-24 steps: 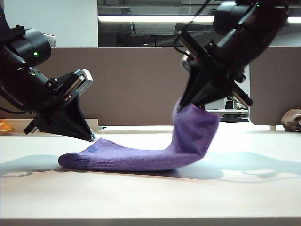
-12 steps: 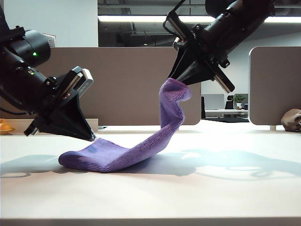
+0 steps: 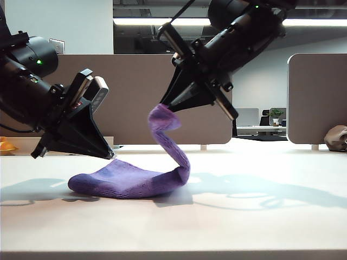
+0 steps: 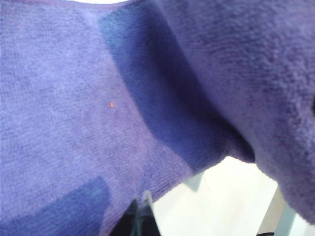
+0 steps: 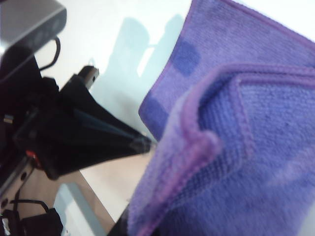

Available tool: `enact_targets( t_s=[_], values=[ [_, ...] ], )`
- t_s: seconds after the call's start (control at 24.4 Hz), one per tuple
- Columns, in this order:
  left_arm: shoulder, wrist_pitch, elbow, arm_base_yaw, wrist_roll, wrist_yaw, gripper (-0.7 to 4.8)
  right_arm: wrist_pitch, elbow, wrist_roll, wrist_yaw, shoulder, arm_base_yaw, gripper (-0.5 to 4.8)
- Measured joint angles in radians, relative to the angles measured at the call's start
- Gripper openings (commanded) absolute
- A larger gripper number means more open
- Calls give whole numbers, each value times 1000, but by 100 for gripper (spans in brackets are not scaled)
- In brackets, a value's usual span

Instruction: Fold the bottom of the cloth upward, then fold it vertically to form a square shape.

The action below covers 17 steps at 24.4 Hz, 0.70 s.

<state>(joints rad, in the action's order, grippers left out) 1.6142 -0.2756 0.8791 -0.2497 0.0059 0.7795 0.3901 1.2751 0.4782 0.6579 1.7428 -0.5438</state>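
The left gripper (image 3: 110,156) sits low over the left end of the cloth (image 3: 124,181), its black tip just above the near-flat part that lies on the table (image 3: 244,227). Its jaws are closed tight, and they hold no cloth. In the left wrist view the purple cloth (image 4: 98,98) fills almost the whole picture, with the closed fingertips (image 4: 142,216) poking out at its edge.

The cloth is soft, fuzzy and purple. Its left part lies in a low heap on the table. From the heap's right end it curls up and bends back to the left, like a swan's neck.

At the top of that neck is the right gripper (image 3: 162,107), up in the air above the heap. Its jaws are closed on the cloth's raised end. In the right wrist view the stitched edge of the cloth (image 5: 236,147) is bunched close to the camera, and the left gripper (image 5: 140,144) points at the cloth from the side.
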Motion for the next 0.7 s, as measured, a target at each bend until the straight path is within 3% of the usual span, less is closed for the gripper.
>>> enact_targets(
  t_s=[0.41, 0.7],
  values=[
    [-66, -7, 0, 8, -4, 3, -6, -65, 39, 29, 11, 66, -2, 17],
    [-132, -9, 2, 89, -23, 5, -6, -78, 109, 39, 41, 128, -3, 17]
  ],
)
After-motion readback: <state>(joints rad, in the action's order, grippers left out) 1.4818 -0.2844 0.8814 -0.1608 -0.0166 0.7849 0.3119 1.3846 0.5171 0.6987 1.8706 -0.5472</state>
